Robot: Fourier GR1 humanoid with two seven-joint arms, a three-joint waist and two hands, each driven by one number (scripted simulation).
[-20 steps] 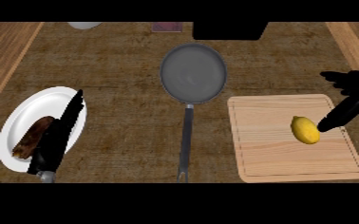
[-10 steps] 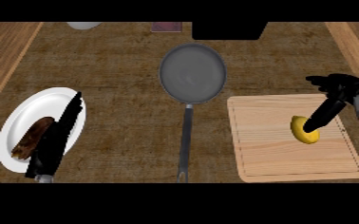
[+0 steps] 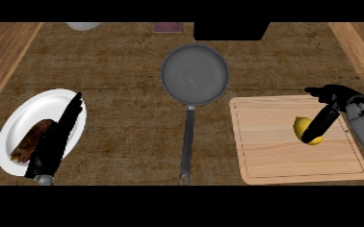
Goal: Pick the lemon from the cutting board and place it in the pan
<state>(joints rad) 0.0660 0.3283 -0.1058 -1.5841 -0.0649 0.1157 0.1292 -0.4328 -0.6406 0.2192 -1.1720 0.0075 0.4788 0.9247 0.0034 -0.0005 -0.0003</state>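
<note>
- On the right side of the counter sits the wooden cutting board point(image 3: 284, 144), and the lemon point(image 3: 304, 127) is on it, toward the right half of the board.
- The right hand point(image 3: 334, 105) comes in from the right edge, and one of its black fingers point(image 3: 321, 122) lies straight across the lemon, covering the middle of it. The rest of the hand is bunched up above, near the board's top right corner. Honestly can't tell whether it's actually got hold of the lemon or is just touching it.
- The pan point(image 3: 194, 74) is in the middle of the counter, close beside the board, with its long handle pointing down toward the lower edge. Nothing in it.
- Over on the left there's a white plate point(image 3: 46, 106) with a brown piece of food point(image 3: 30, 139) on it.
- The left hand point(image 3: 60, 134) shows as a long dark shape stretched out flat over that plate, fingers straight and pointing up and away, just resting there.
</note>
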